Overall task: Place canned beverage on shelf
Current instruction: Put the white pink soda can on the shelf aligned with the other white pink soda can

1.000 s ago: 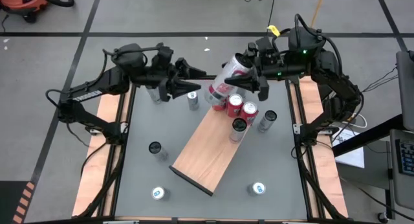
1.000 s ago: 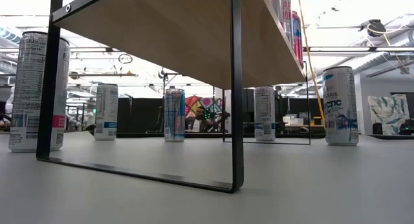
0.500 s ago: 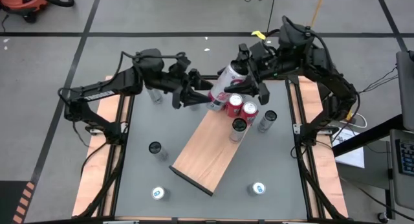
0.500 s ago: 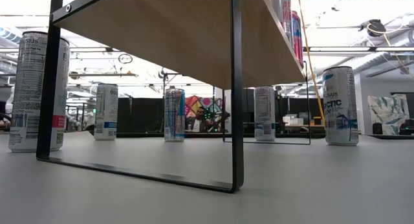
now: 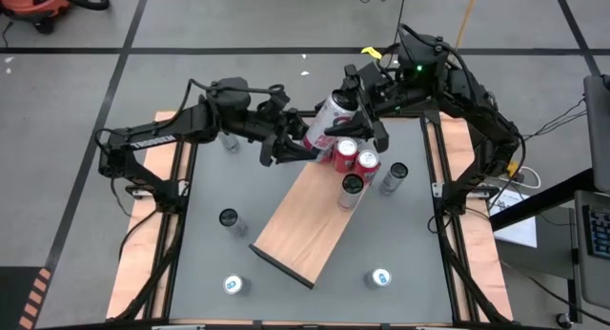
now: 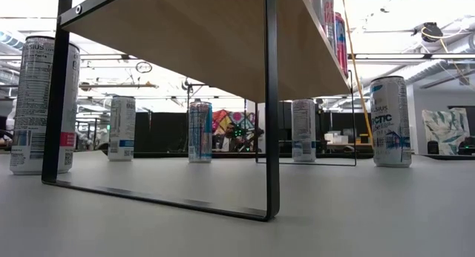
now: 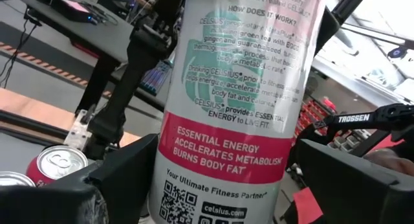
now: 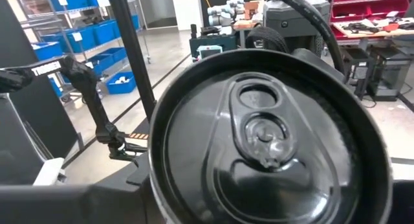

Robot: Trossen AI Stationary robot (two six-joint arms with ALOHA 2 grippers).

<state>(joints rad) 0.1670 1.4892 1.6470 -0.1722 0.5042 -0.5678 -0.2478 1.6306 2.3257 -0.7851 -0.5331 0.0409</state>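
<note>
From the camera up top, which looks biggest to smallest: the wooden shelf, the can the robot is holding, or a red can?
1. The shelf, by far.
2. The held white can, lying tilted so its side shows.
3. A red can, seen mostly end-on, so its true size may match.

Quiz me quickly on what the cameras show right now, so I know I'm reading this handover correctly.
1. True or false: the white-and-pink can stands upright on the tabletop.
2. Which gripper holds that can by its top end? A) left gripper B) right gripper C) neither
3. Fill in: the two cans standing side by side on the shelf, just beside the held can, are ___ in colour.

Key:
1. False. It hangs tilted in the air above the shelf's far end.
2. B. The left gripper's open fingers only flank the can's body.
3. Red.
</note>
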